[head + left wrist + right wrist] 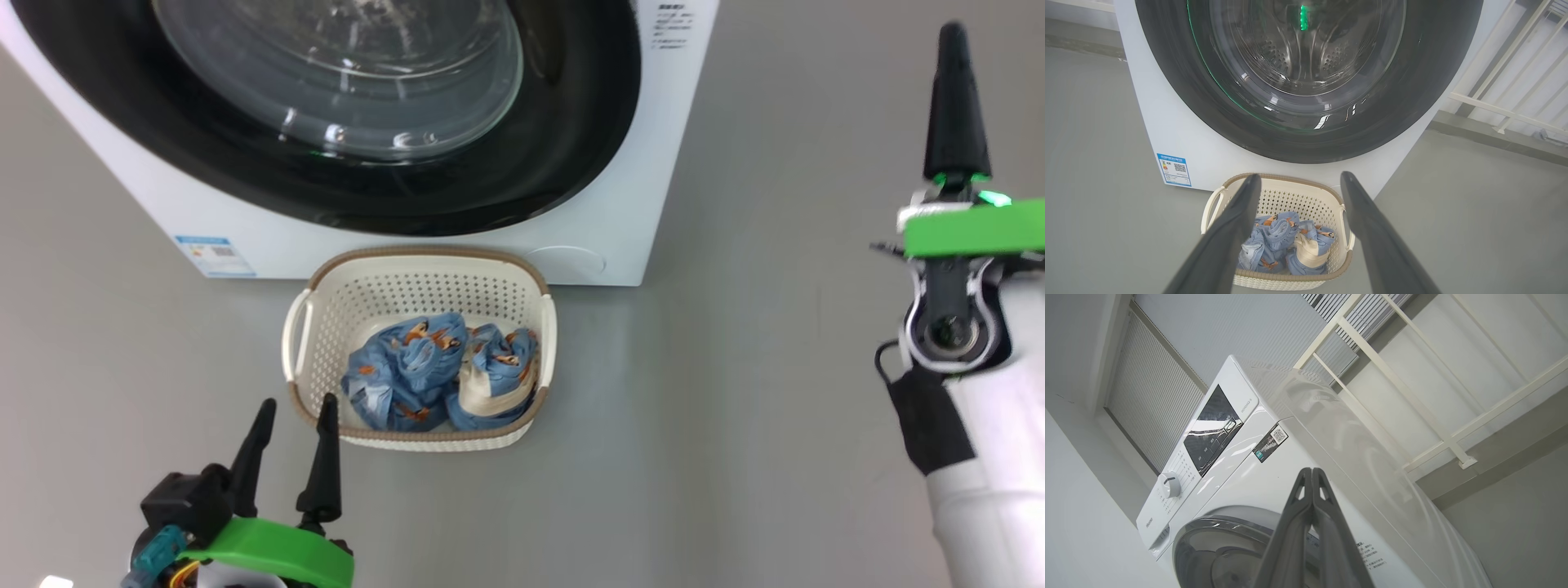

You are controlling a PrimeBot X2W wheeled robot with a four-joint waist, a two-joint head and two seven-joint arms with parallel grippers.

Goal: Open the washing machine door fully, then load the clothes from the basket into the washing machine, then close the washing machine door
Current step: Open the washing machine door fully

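The white washing machine (620, 204) stands ahead with its round black-rimmed door (343, 188) closed flat against the front. On the floor before it sits the cream basket (326, 302) holding light-blue clothes (408, 367) printed with orange animals. My left gripper (295, 415) is open at the basket's near left corner, above the floor, holding nothing; the left wrist view looks between its fingers at the basket (1290, 196), the clothes (1274, 241) and the door (1167, 81). My right gripper (953, 33) is shut and empty, raised well right of the machine (1290, 465), fingertips (1312, 473) pressed together.
Grey floor surrounds the machine and basket. A pale metal railing (1437, 428) and wall stand to the machine's right, also seen as railing (1506, 114). A blue label sticker (214, 256) marks the machine's lower left front. The control panel (1212, 433) and dial (1169, 484) sit on top.
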